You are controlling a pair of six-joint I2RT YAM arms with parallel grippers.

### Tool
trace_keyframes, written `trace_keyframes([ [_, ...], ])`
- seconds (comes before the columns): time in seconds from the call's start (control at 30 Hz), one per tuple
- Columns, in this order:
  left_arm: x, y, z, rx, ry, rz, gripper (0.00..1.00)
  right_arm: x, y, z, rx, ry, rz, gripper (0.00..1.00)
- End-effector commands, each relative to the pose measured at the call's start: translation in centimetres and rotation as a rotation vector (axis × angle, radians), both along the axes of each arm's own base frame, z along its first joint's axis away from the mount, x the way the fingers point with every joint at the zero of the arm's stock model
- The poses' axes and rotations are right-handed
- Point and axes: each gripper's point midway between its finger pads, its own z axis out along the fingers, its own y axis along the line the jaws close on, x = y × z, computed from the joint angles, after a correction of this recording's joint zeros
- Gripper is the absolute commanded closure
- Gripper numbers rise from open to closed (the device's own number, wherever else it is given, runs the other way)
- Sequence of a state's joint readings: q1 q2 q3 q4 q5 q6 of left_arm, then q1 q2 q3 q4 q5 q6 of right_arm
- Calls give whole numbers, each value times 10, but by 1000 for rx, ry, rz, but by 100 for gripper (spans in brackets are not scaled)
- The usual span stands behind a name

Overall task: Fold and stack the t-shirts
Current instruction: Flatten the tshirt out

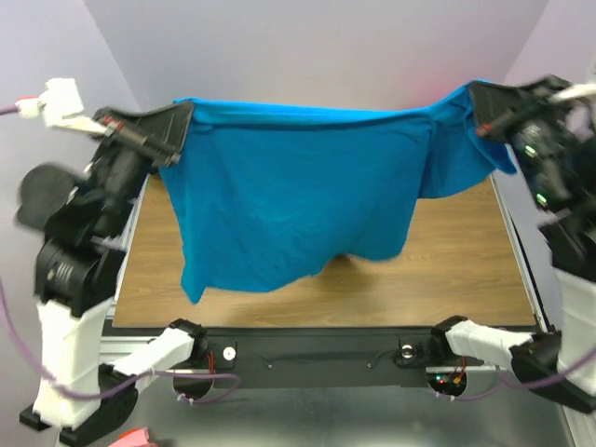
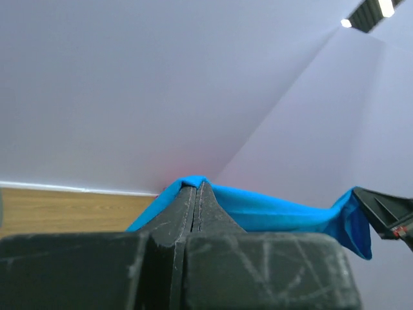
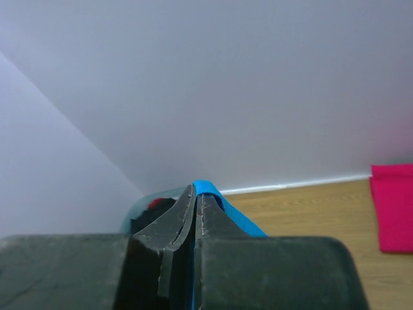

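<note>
Right now the turquoise shirt [image 1: 298, 196] hangs in the air over the wooden table [image 1: 456, 270], stretched like a curtain between the two arms. The left gripper [image 1: 180, 119] is clamped on the cloth's upper left corner, and its wrist view shows the fingers pressed together with blue fabric pinched at the tips. The right gripper [image 1: 478, 101] pinches the upper right corner the same way, its jaws closed with a blue fold squeezed out beside them. The held edge runs left to right and is nearly level and fairly taut, so the shirt's long axis lies across the table, from one hand to the other. The body drops from that edge toward the near side. The lower left corner hangs lowest, and a sleeve droops beside the right gripper. Whether the hem touches the wood I cannot tell. Neither arm is nearer, as each holds its own end. Laying the shirt flat probably calls for both arms to come down together and keep the edge straight. Off on the table lies a pink shirt [image 3: 392, 206], and a tub [image 3: 139, 210] sits against the wall.
</note>
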State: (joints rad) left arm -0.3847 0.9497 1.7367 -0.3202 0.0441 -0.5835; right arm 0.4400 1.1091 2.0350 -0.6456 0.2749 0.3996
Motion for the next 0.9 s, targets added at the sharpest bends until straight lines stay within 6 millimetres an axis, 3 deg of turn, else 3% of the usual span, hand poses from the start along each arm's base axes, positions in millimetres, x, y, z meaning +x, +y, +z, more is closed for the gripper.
trace_keyframes([
  [0.0,88,3,-32,38,124,197,100,77,7,-40,-103,137,-154,100],
  [0.03,104,3,-40,50,148,229,100,91,1,-42,-101,140,-221,100],
  [0.07,122,13,-43,52,168,290,100,119,7,-61,-133,184,-260,100],
  [0.1,160,5,-67,86,236,303,100,134,2,-68,-170,195,-321,100],
  [0.17,190,4,-62,99,236,290,100,166,4,-76,-202,206,-358,100],
  [0.2,205,2,-66,118,245,272,100,175,2,-64,-201,182,-364,100],
  [0.23,238,-9,-89,153,293,255,100,210,14,-82,-234,211,-328,100],
  [0.27,241,-11,-63,142,233,244,100,224,-3,-79,-220,203,-355,100],
  [0.3,248,-13,-58,158,221,237,100,235,-6,-74,-210,184,-348,100],
  [0.33,270,-19,-70,173,240,230,100,252,-9,-60,-188,141,-345,100],
  [0.37,265,-18,-38,148,166,226,100,258,-20,-49,-162,107,-364,100],
  [0.43,275,-30,-24,135,102,177,100,262,-23,-27,-147,29,-356,100],
  [0.47,268,-35,-5,123,45,141,100,259,-25,-5,-134,-48,-347,100],
  [0.5,263,-37,9,113,-11,126,100,256,-22,4,-138,-83,-335,100],
  [0.57,254,-41,22,119,-67,101,100,241,-22,24,-136,-147,-323,100],
  [0.63,242,-34,37,107,-110,126,100,230,-22,30,-146,-171,-315,100],
  [0.7,237,-29,33,119,-97,148,100,221,-28,24,-180,-151,-337,100],
  [0.73,238,-28,26,126,-81,152,100,219,-28,21,-184,-142,-337,100],
  [0.77,250,-31,-3,156,-18,146,100,217,-35,17,-198,-128,-367,100],
  [0.8,242,-32,-5,164,-21,130,100,212,-36,6,-221,-100,-368,100],
  [0.83,245,-34,-21,174,12,124,100,210,-35,-1,-253,-85,-363,100],
  [0.87,259,-40,-74,213,117,102,100,206,-35,-10,-269,-64,-353,100],
])
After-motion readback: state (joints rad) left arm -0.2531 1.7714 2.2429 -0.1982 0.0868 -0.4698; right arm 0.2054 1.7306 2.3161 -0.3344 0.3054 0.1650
